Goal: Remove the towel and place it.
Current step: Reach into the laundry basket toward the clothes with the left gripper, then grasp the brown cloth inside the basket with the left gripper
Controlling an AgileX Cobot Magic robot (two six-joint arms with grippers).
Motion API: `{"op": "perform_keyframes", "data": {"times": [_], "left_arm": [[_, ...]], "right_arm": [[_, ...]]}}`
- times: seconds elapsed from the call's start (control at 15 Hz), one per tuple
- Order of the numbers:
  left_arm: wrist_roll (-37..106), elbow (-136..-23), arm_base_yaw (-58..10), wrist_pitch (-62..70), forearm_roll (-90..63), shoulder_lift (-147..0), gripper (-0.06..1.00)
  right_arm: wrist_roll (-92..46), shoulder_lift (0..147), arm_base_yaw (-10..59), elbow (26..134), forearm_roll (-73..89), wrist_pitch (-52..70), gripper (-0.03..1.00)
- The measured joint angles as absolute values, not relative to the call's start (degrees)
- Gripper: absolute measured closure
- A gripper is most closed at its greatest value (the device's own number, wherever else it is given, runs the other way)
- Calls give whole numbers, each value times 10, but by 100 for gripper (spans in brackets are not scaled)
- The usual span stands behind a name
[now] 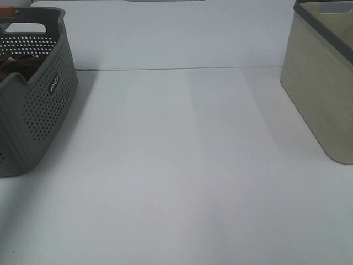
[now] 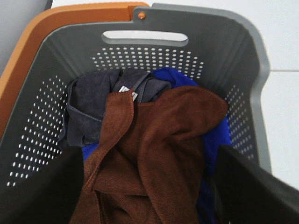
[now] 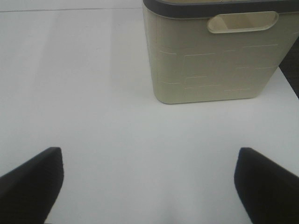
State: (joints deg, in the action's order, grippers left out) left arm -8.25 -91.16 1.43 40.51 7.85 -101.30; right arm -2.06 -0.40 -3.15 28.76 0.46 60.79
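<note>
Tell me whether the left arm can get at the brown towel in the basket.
Probably yes. The left tool is open right above the basket, and the towel lies on top of the grey cloth and blue cloth with nothing over it.

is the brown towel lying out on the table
No, the brown towel lies bunched inside the grey basket, as the left wrist view shows.
</note>
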Motion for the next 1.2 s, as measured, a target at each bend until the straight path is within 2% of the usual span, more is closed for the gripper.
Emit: {"op": "perform_keyframes", "data": {"times": [0.33,0.8,1.2], "left_arm": [[-128,-1003,14,456,136,-1114,21],[-136,-1140,17,501,139,-1253,21],[-136,-1231,22,527,150,-1336,31]], "right_arm": [[-21,-4,-32,288,5,608,4],[-21,-4,-32,288,5,608,4],[-21,-4,-32,288,5,608,4]]}}
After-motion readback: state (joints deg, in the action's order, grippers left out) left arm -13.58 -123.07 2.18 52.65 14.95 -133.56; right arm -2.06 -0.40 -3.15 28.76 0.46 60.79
